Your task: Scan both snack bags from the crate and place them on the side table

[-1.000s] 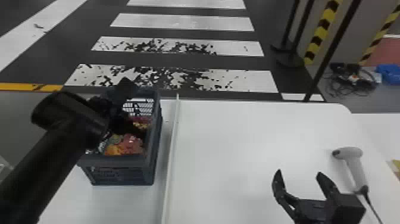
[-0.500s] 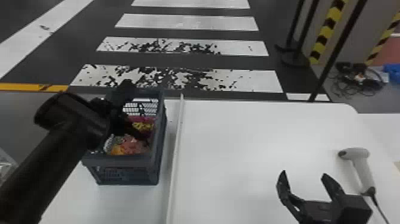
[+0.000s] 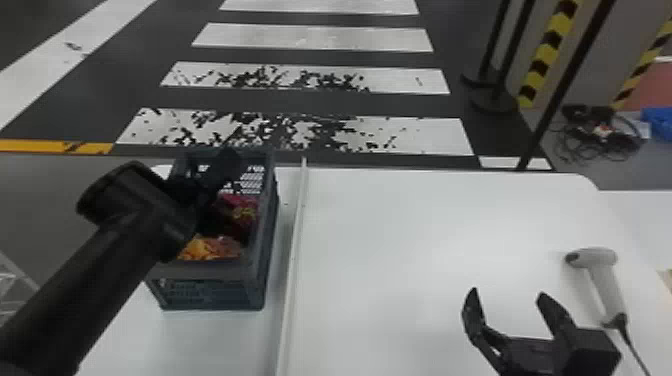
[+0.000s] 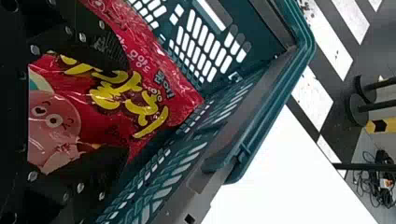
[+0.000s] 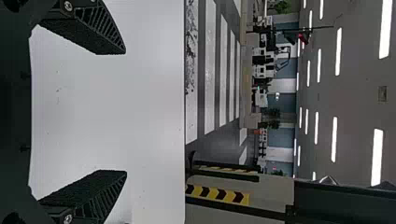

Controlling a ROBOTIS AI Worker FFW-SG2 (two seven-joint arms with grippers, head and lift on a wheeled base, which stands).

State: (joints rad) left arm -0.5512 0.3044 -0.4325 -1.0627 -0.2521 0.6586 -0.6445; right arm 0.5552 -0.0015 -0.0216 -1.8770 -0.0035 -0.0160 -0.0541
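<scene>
In the head view, the left arm [image 3: 120, 230] crosses the near-left corner of the slotted plastic crate [image 3: 200, 271], its tool [image 3: 229, 197] down inside. A red snack bag [image 3: 242, 200] lies in the crate by the tool, with orange packaging [image 3: 205, 249] nearer the front wall. The crate's walls enclose both, and a raised white strip [image 3: 292, 240] runs along the worktop [image 3: 400, 225] between the crate and the handheld scanner [image 3: 607, 285], whose cable [image 3: 632, 345] trails off. The right tool [image 3: 509, 294] is over the worktop near the scanner, fingers apart. Beyond are black posts [image 3: 500, 65] and tangled cables [image 3: 595, 137]. In the left wrist view, the left tool [image 4: 128, 112] has its fingers spread, dark and close over the red bag, which shows between them beside the slotted wall. This view adds the bag's yellow lettering and pink cartoon face [image 4: 53, 126]. In the right wrist view, the right tool [image 5: 125, 112] spans bare worktop; it adds ceiling lights [image 5: 334, 140] and distant plants [image 5: 281, 6].
</scene>
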